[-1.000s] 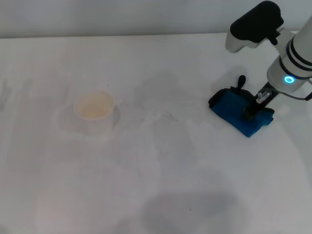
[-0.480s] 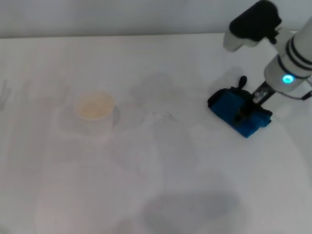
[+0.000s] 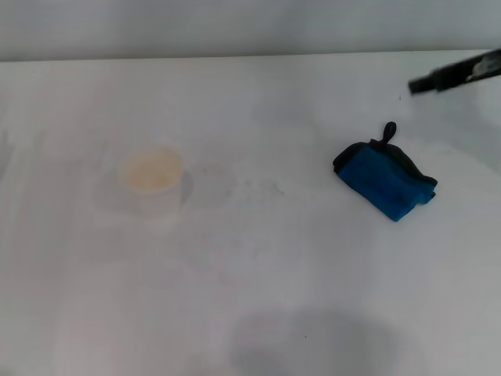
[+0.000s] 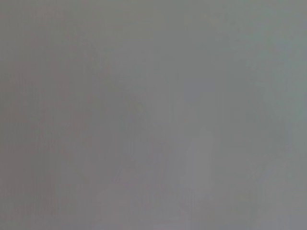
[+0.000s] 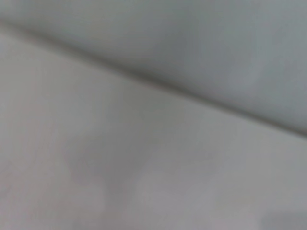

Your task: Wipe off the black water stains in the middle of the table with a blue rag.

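The blue rag (image 3: pixel 385 181) lies folded on the white table (image 3: pixel 258 266) at the right, its black loop pointing away from me. Nothing holds it. No dark round blot shows; only a few tiny dark specks (image 3: pixel 270 187) mark the table's middle. A thin black part of my right gripper (image 3: pixel 452 74) reaches in from the right edge, up and behind the rag and well apart from it. My left gripper is out of view. The left wrist view shows only plain grey. The right wrist view shows bare table surface (image 5: pixel 120 163) and its edge.
A translucent whitish plastic cup (image 3: pixel 151 179) stands upright at the left middle of the table. A grey wall (image 3: pixel 235 23) runs behind the table's far edge. A soft shadow lies on the table near the front.
My right arm has let go of the blue rag and pulled away up and to the right, almost out of the head view. The rag stays where it lay.
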Tool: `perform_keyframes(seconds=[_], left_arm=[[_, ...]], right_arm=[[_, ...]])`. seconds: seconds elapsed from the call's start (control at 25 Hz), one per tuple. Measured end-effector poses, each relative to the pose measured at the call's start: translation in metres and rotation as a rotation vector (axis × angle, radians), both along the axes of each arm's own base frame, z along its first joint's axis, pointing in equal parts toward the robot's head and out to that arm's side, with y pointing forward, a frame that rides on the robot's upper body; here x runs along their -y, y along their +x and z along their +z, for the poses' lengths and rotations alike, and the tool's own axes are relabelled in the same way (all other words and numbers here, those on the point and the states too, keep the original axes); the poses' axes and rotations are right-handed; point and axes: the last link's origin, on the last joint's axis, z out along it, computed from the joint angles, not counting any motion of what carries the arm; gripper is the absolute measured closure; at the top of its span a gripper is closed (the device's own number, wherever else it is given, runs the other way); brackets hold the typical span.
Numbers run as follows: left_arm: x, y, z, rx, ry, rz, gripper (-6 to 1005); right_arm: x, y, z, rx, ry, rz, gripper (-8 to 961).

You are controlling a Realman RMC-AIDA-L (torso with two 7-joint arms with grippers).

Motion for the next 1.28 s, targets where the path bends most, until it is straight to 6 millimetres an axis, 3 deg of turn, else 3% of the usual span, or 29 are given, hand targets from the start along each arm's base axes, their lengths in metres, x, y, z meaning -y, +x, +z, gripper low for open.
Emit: perform_keyframes(seconds=[0.2,0.48,0.92,1.28], left_arm=[[-0.002,0.001,0.0,-0.002,-0.002,0.001,108],[0.0,-0.003,0.003,-0.011,0.002,0.012,108],[-0.003,-0.003,0.004,-0.023,0.0,0.015,109],[0.0,-0.008,0.009,-0.099,0.017,0.028,109]], right_arm=[[0.007,0.033,0.019,-0.195,0.211,0.079,469],[0.036,0.074,0.014,-0.426,0.506,0.287,470],[0.083,0.111,-0.01,-0.223,0.867,0.469,470],[0.105,0.13,-0.015,-0.029,0.999,0.42,470]])
